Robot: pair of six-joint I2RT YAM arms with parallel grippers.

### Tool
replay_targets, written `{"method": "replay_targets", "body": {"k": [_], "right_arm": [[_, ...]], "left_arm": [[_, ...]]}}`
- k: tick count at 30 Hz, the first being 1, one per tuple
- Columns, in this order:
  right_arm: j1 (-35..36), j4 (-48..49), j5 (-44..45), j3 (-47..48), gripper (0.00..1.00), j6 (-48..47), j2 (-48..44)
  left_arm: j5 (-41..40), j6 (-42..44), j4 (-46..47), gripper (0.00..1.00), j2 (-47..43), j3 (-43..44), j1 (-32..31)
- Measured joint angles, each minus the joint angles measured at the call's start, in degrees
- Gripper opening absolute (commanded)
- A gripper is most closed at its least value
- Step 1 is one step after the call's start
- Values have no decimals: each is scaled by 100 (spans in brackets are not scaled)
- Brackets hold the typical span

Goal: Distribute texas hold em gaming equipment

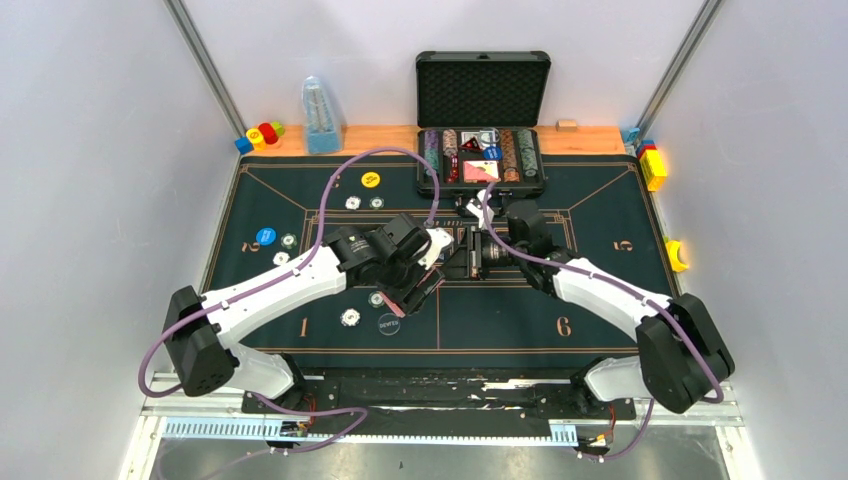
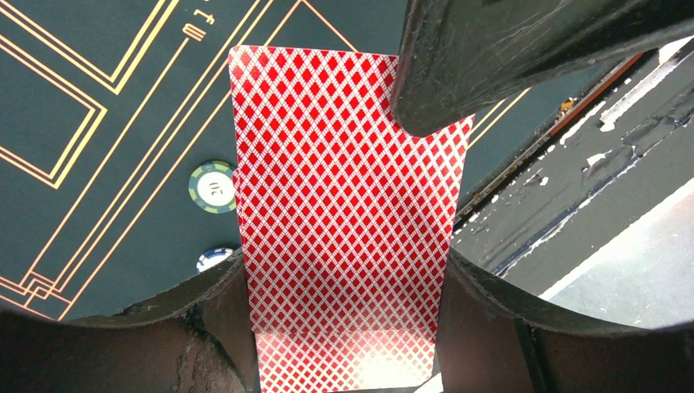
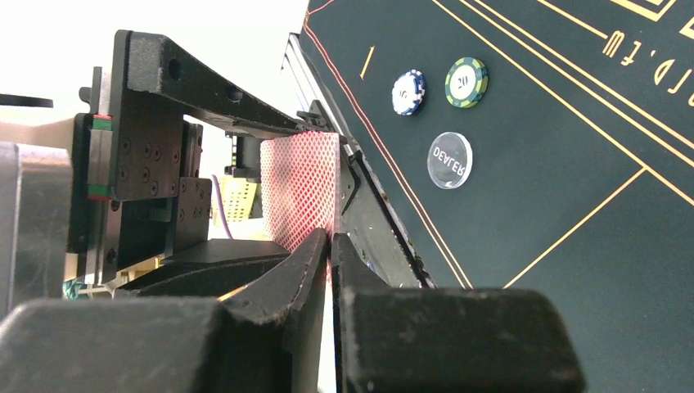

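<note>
Playing card (image 2: 344, 229); red back, fine white diamond lattice; bowed along its length

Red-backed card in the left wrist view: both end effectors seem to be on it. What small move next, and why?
Probably ease the left end effector open: the card sits between its fingers, while the right end effector looks pinched on its far edge and could draw it away.

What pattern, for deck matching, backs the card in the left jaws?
Playing card: red-white diamond lattice, clearest in left wrist view.
</note>
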Motion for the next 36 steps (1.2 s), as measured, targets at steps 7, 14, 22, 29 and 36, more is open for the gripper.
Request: {"method": "replay_targets", "body": {"k": [7, 14, 22, 29, 36], "right_arm": [[-87, -11, 94, -52, 0, 20, -221], [-341, -96, 184, -146, 0, 20, -597], [-935, -149, 175, -393, 0, 22, -1165], [-1644, -225, 380, -533, 0, 44, -1613], [-1615, 44, 577, -466, 0, 173, -905]], "left_arm": [[-48, -11, 22, 0, 35, 0, -9], [-107, -28, -31, 0, 39, 0, -9], [-308, -136, -197, 0, 39, 0, -9], [-507, -306, -354, 0, 39, 0, -9], [-741, -431, -516, 0, 39, 0, -9]]}}
